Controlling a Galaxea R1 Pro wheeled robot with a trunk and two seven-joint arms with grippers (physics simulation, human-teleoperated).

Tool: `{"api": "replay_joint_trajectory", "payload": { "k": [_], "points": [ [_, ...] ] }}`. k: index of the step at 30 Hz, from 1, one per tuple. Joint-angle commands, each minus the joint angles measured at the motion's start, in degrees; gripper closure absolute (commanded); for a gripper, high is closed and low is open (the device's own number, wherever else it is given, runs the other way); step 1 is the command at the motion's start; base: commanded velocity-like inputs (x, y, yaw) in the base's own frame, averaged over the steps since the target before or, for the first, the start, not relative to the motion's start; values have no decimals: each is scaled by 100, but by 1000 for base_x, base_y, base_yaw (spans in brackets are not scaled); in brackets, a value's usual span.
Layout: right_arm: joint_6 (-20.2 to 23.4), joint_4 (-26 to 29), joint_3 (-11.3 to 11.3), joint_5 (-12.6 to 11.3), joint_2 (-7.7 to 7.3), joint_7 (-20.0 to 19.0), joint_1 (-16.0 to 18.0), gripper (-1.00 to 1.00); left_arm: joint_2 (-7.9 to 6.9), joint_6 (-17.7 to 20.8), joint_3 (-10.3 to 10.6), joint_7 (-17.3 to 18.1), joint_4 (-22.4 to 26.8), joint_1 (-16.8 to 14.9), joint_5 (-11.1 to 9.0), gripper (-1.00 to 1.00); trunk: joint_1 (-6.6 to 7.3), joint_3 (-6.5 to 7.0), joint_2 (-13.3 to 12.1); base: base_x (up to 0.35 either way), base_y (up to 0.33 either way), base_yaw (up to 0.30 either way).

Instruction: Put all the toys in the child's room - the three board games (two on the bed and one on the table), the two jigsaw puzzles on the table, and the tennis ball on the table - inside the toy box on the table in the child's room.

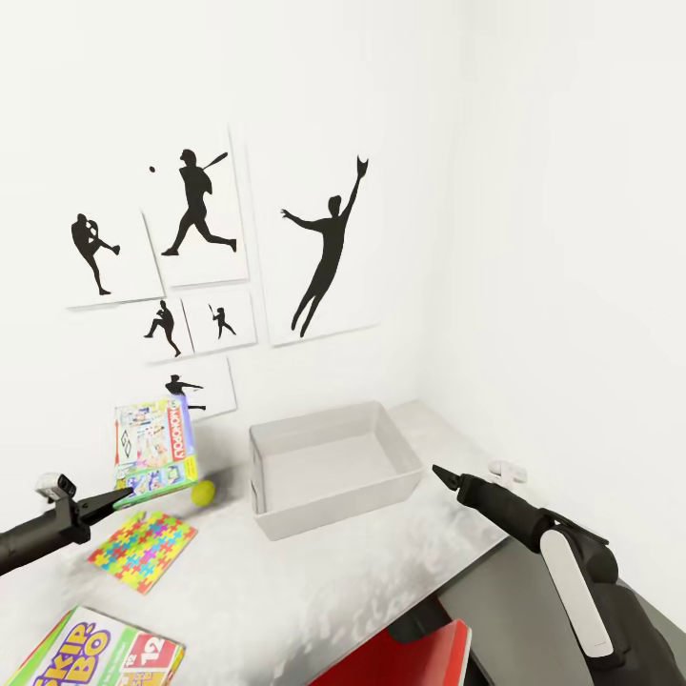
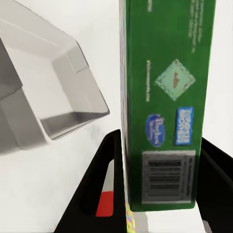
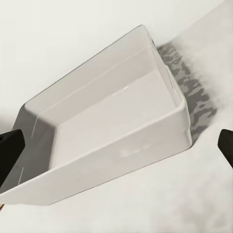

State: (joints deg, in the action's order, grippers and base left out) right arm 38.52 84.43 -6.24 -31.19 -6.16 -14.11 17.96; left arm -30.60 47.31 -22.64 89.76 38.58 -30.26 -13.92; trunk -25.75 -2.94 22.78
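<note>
Monopoly board game (image 1: 155,448) stands on edge, long axis upright, clamped between the jaws of the left gripper (image 1: 129,494). Just beyond lies the tennis ball (image 1: 203,492); farther toward the right arm sits the empty toy box (image 1: 333,467). The right gripper (image 3: 116,145), jaws spread wide, hovers beside the box.

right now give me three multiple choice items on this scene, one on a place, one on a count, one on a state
1. Where is the tennis ball?
A. inside the toy box
B. on the table between the held board game and the toy box
C. on the floor

2. How many jigsaw puzzles show on the table?
A. one
B. two
C. three

3. What is in the toy box?
A. nothing
B. a board game
C. the ball

Answers: 1 B, it lies left of the bin, by the Monopoly box in the left end effector. 2 A, one panel. 3 A, bare floor.
</note>
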Motion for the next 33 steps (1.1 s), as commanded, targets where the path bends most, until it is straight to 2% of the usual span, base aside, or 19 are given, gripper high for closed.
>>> {"api": "replay_joint_trajectory", "payload": {
  "k": [1, 2, 4, 6, 7, 8, 9, 12, 14, 17, 19, 21, 28, 30, 33],
  "points": [
    [33, 6, -9, -1, 1, -22, 6, -100, 58, 61, 27, 24, 1, -8, 6, 100, -4, -13, 14, 0, 0, 0],
    [33, 8, -9, -1, 1, -21, 6, -100, 93, 64, 49, 24, 1, -10, 9, 100, -4, -13, 14, 0, 0, 0],
    [37, 10, -9, -5, 1, -25, 6, -100, 325, 106, 188, -43, 62, -21, 11, 100, -4, -13, 14, 0, 0, 0],
    [42, 11, -11, -3, -2, -27, 6, -100, 552, 230, 267, -398, 299, -102, 6, 100, -4, -13, 14, 0, 0, 0],
    [48, 12, -14, -2, -8, -29, 6, -100, 812, 492, 317, -844, 564, -281, 8, 100, -4, -13, 14, 0, 0, 0],
    [50, 12, -15, -2, -15, -29, 6, -100, 897, 583, 328, -1001, 627, -347, 9, 100, -4, -13, 14, 0, 0, 0],
    [55, 12, -16, -2, -28, -29, 6, -100, 1052, 741, 345, -1324, 721, -480, 8, 100, -4, -13, 14, 0, 0, 0],
    [68, 17, -22, -1, -52, -30, 6, -100, 1284, 947, 361, -1936, 820, -751, 1, 100, -4, -13, 14, 0, 0, 0],
    [78, 31, -25, -1, -68, -30, 5, -100, 1498, 1042, 369, -2433, 857, -1041, 1, 100, -4, -13, 14, 0, 0, 0],
    [86, 40, -26, -1, -72, -30, 5, -100, 1728, 1080, 375, -2862, 849, -1314, 4, 100, -4, -13, 14, 0, 0, 0],
    [98, 48, -26, -1, -76, -29, 6, -100, 1976, 1095, 406, -3421, 718, -1547, 14, 100, -4, -13, 14, 0, 0, 0],
    [109, 66, -32, -1, -81, -30, 1, -100, 2220, 1099, 479, -4127, 421, -1801, 18, 100, -4, -13, 14, 0, 0, 0],
    [127, 96, -113, -4, -87, -30, -3, -100, 2695, 949, 545, -5735, -652, -2521, 35, 100, -4, -13, 14, 0, 0, 0],
    [129, 99, -119, -6, -85, -30, -3, -100, 2755, 776, 548, -6045, -764, -2598, 28, 100, -4, -13, 14, 0, 0, 0],
    [129, 100, -122, -8, -81, -30, -3, -100, 2793, 657, 554, -6275, -851, -2630, 26, 100, -4, -13, 14, 0, 0, 0]
  ]
}}
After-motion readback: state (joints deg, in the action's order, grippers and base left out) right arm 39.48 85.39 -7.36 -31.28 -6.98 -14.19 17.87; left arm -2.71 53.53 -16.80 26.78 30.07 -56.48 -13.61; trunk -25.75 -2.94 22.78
